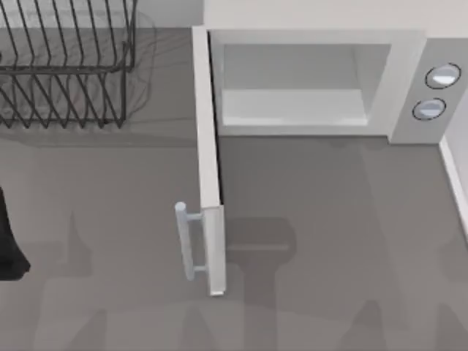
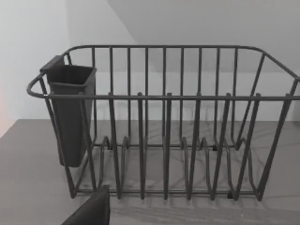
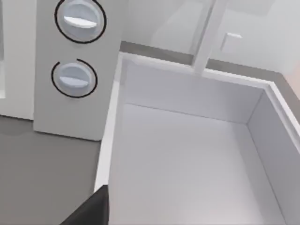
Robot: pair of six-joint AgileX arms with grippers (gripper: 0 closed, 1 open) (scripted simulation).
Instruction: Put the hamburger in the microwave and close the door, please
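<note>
Standing wide open, the door (image 1: 208, 168) juts toward the frame's bottom from the microwave (image 1: 322, 80) at upper centre. A wire rack (image 1: 69, 62) sits upper left. Whether either gripper is wide or narrow, I cannot tell.

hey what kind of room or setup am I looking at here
Probably a rendered kitchen counter: a white microwave with its door swung open, a black wire dish rack beside it, and a white basin, perhaps a sink, at the right.

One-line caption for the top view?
Microwave with door swung wide open, cavity bare, black wire rack at its left.
</note>
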